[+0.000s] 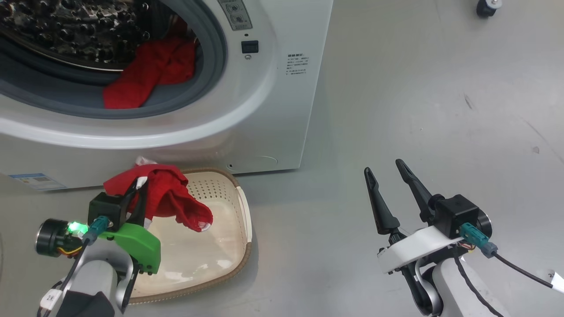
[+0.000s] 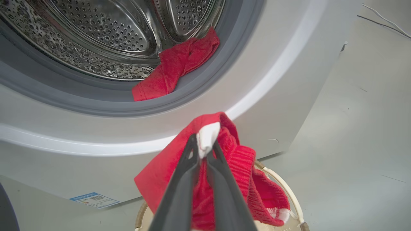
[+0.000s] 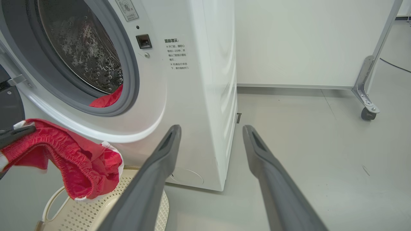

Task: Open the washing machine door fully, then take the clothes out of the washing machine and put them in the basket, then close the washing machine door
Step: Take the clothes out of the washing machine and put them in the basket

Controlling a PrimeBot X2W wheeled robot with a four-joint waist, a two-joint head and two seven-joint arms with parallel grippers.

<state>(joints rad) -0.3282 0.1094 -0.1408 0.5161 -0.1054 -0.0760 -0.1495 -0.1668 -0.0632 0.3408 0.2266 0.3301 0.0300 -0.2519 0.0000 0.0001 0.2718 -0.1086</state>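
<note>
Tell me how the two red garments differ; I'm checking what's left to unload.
The held garment hangs from the left gripper over the basket; the other garment lies in the washing machine, across its grey gasket. The held garment shows white trim; the other looks plain red. Both are red fabric.

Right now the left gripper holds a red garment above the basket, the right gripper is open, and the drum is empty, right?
Not empty: the left wrist view shows a second red garment draped from the drum over the grey gasket. The rest holds: the left gripper holds a red garment above the basket, and the right gripper is open.
</note>
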